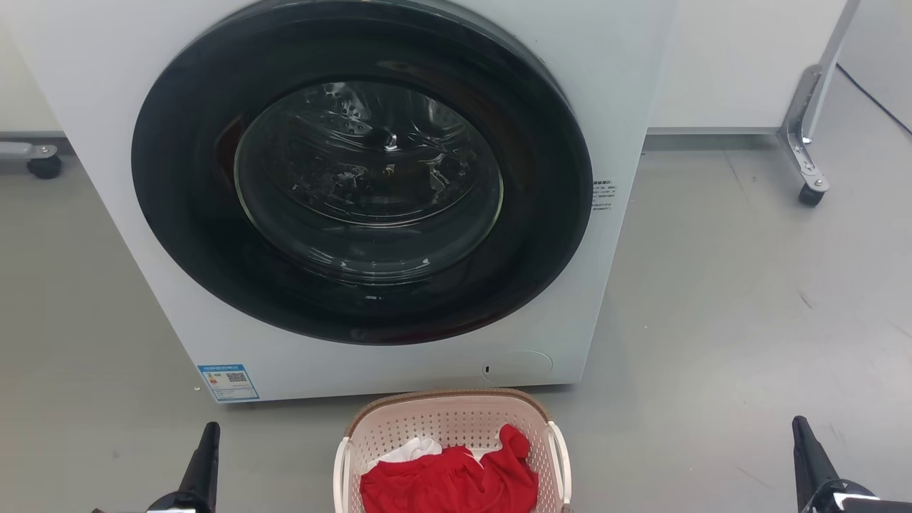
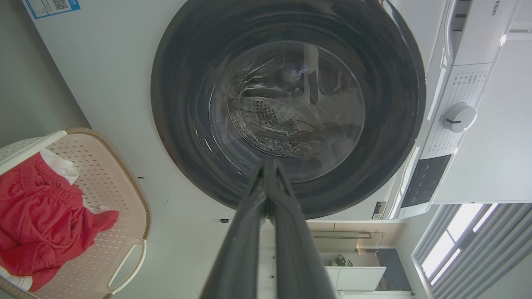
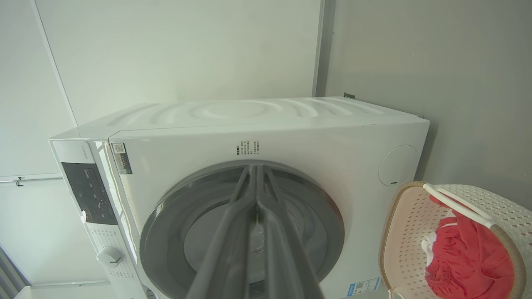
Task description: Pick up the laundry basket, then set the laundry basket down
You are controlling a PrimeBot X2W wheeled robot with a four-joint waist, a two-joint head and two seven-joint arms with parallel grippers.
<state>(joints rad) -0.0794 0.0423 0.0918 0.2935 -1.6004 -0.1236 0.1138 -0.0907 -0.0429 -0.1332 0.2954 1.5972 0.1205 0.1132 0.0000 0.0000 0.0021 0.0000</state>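
Floor: plain grey floor (image 1: 748,320), running out to both sides of the washing machine (image 1: 627,85).
Washing machine: white front-loader, standing upright.
Door: big dark round door (image 1: 363,178) with a glass window. It's shut and takes up most of the washing machine's front.
Laundry basket: the laundry basket (image 1: 442,395) sits upright on the floor, right in front of the washing machine and just below the door. Neither arm is touching it.
Laundry: red garment (image 1: 456,481) piled in the basket, with a bit of white cloth (image 1: 417,450) peeking out beside it.
Left gripper: the left gripper (image 2: 268,164) has its fingers pressed together with nothing between them. It points at the washing machine's door.
Right gripper: same deal for the right gripper (image 3: 254,168), tips meeting and empty, aimed at the washing machine's front.
Sticker: blue sticker (image 1: 228,382) at a bottom corner of the washing machine's front.
Dial: white dial (image 2: 458,117) on the washing machine's control panel.
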